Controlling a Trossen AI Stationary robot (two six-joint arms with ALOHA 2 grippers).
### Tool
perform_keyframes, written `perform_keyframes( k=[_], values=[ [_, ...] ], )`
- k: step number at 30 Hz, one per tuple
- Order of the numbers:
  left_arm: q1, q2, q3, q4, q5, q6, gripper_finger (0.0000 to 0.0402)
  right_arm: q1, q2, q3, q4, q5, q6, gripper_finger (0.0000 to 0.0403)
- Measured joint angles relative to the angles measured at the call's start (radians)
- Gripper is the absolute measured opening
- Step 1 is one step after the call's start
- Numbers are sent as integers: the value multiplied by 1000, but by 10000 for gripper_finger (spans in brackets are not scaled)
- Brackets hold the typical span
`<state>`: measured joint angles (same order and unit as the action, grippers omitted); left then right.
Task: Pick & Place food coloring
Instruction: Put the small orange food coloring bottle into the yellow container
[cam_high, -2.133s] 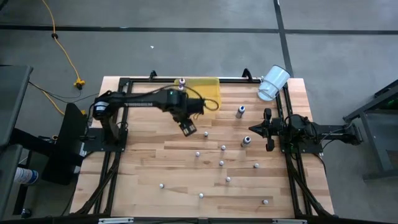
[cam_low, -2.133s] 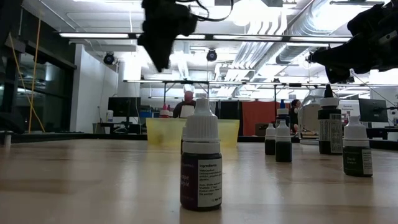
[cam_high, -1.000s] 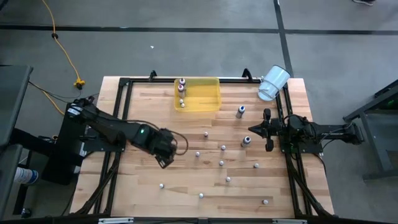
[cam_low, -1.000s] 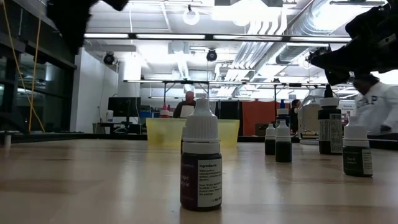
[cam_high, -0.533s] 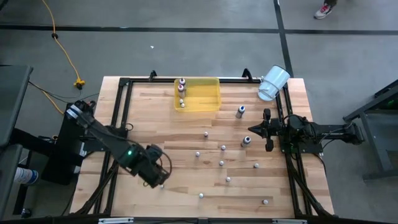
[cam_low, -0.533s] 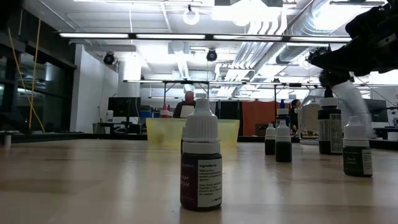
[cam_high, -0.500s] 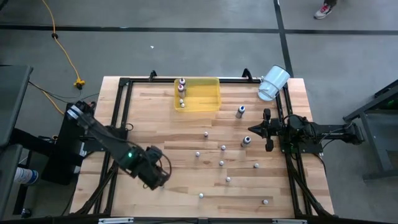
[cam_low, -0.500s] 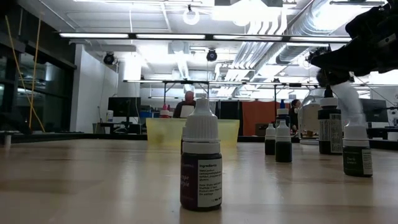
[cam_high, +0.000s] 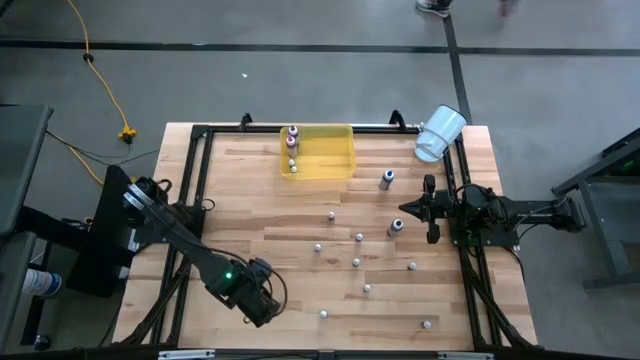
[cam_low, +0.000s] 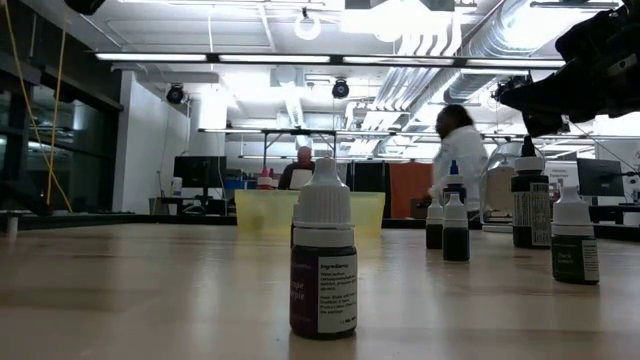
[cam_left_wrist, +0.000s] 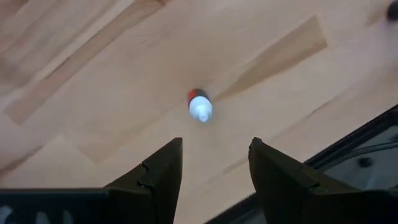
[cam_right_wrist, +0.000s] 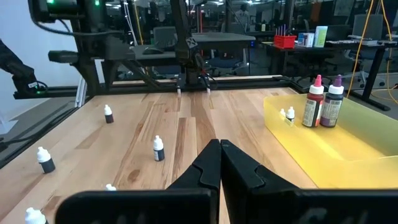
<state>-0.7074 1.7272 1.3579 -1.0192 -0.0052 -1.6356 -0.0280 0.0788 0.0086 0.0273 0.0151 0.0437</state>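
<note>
Yellow translucent tray sits at the far edge of the wooden table, holding four small bottles along its left side: two taller ones, one red and one dark, plus two tiny pale ones. That looks like the delivered share so far.

Most of the food coloring remains out on the boards. Scattered pale-capped bottles dot the middle and near half of the table, among them one near the table's middle, one toward the near edge and one at the near right. Two taller dark-bodied bottles stand on the right side. A white cup lies tipped at the far right corner.

Left gripper hangs over the near left part of the table, claw part open and empty. Directly below it stands a red-bodied bottle with a white cap, upright on the wood, framed between the two dark fingers but not yet touched.

Right gripper waits at the right side of the table, claw pinched fully closed on nothing.

Judgement: early in the job. A few bottles are in the tray, nearly a dozen are left. The step in hand appears to be lining up for a descent onto the red bottle.
</note>
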Motion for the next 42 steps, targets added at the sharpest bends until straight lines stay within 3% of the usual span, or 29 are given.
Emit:
perform_keyframes(
  k=[10,22,42],
  values=[
    [0,79,0,-38,-28,148,175,0,0,0,0,0,0,0],
    [-6,78,0,2,-45,245,175,0,0,0,0,0,0,0],
    [-20,153,0,46,-37,296,175,0,0,0,0,0,0,0]
  ],
)
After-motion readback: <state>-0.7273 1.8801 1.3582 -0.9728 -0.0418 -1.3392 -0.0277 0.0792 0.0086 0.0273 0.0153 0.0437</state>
